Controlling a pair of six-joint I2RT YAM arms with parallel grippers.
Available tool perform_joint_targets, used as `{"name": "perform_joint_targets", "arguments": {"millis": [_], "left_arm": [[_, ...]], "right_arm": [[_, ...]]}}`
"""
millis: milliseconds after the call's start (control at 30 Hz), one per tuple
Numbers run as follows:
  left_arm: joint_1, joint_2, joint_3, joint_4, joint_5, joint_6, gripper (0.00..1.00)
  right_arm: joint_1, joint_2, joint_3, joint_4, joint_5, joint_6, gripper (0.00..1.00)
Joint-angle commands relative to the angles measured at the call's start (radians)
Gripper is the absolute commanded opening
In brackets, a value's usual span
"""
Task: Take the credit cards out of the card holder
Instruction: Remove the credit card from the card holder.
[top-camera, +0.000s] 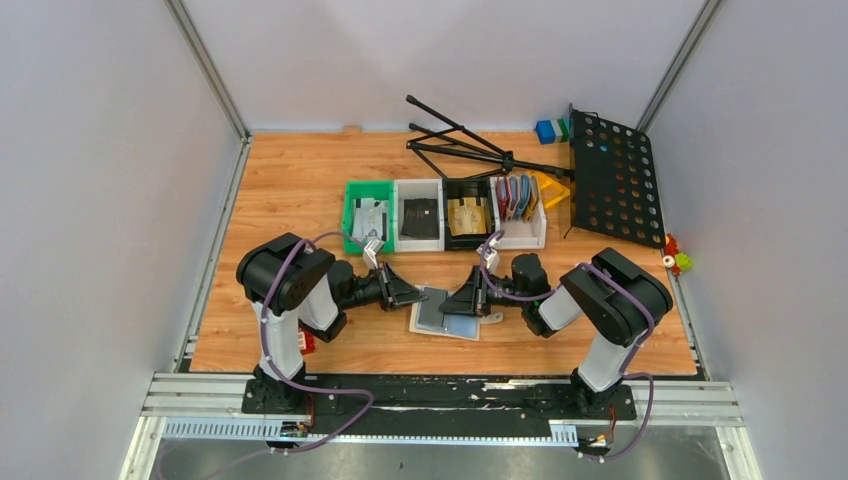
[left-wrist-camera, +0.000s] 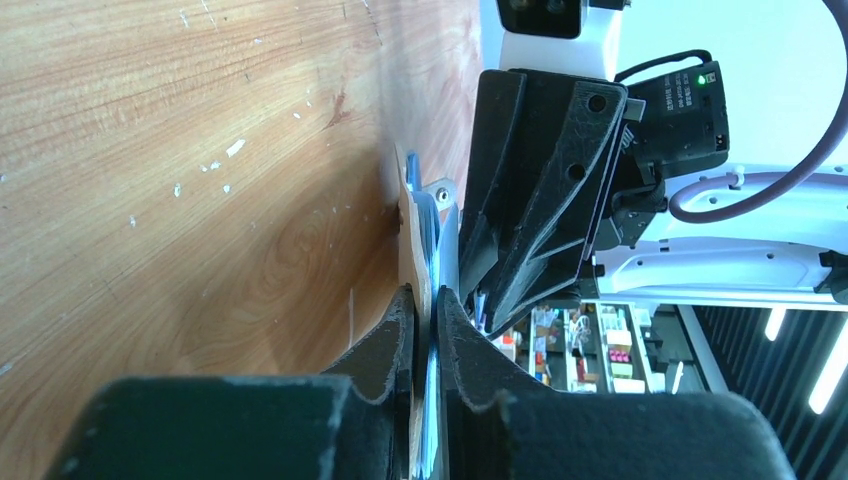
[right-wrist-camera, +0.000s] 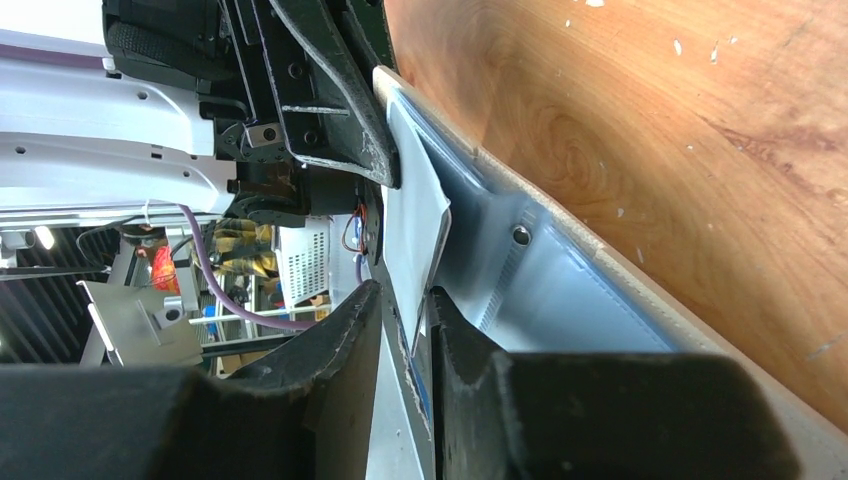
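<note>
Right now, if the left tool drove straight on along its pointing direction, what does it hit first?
The left tool grips the card holder edge; beyond that, the right tool faces it head-on, so probably that. Gap is hard to judge.

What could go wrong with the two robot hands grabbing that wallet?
The left gripper pinches the card holder at its edge; a pull from the other side might slide it out. The right gripper has a pale flap between its jaws, maybe the pocket and not a card. Both grippers sit very close and could bump.
</note>
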Motion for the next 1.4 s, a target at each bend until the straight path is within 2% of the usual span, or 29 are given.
{"name": "perform_joint_targets", "arguments": {"millis": [0,33,100,200,367,433,633,800,867,1000,1233,1300,1367], "left_arm": [[-0.023,-0.038,0.018,0.102,0.011,-0.002,0.10],[-0.024,-0.045,0.016,0.101,0.011,-0.004,0.11],[-0.024,-0.054,0.014,0.101,0.012,-0.007,0.11],[-0.023,-0.063,0.009,0.101,0.013,-0.008,0.21],[-0.022,-0.090,0.001,0.101,0.017,-0.013,0.33],[-0.022,-0.105,-0.004,0.101,0.020,-0.018,0.35],[-0.022,-0.143,-0.027,0.101,0.028,-0.026,0.29],[-0.022,-0.165,-0.040,0.101,0.039,-0.029,0.17],[-0.022,-0.180,-0.050,0.101,0.047,-0.030,0.17],[-0.021,-0.227,-0.060,0.101,0.057,-0.042,0.24],[-0.022,-0.291,-0.063,0.101,0.063,-0.075,0.15],[-0.021,-0.306,-0.063,0.101,0.065,-0.080,0.15],[-0.022,-0.319,-0.066,0.101,0.066,-0.085,0.20]], "right_arm": [[0.019,-0.047,0.043,0.082,-0.017,0.018,0.23],[0.019,-0.052,0.041,0.079,-0.016,0.017,0.21],[0.019,-0.062,0.038,0.073,-0.015,0.017,0.11],[0.018,-0.077,0.030,0.053,-0.007,0.013,0.00],[0.011,-0.101,0.026,-0.031,0.009,-0.023,0.00],[0.008,-0.105,0.023,-0.039,0.009,-0.026,0.00],[0.006,-0.108,0.023,-0.042,0.005,-0.028,0.00],[0.006,-0.117,0.022,-0.045,0.005,-0.026,0.00],[0.006,-0.124,0.019,-0.047,0.003,-0.025,0.00],[0.006,-0.150,0.017,-0.053,0.002,-0.028,0.00],[0.006,-0.237,0.015,-0.109,0.004,-0.040,0.00],[0.006,-0.275,0.021,-0.158,0.011,-0.058,0.00],[0.006,-0.315,0.027,-0.226,0.017,-0.079,0.00]]}}
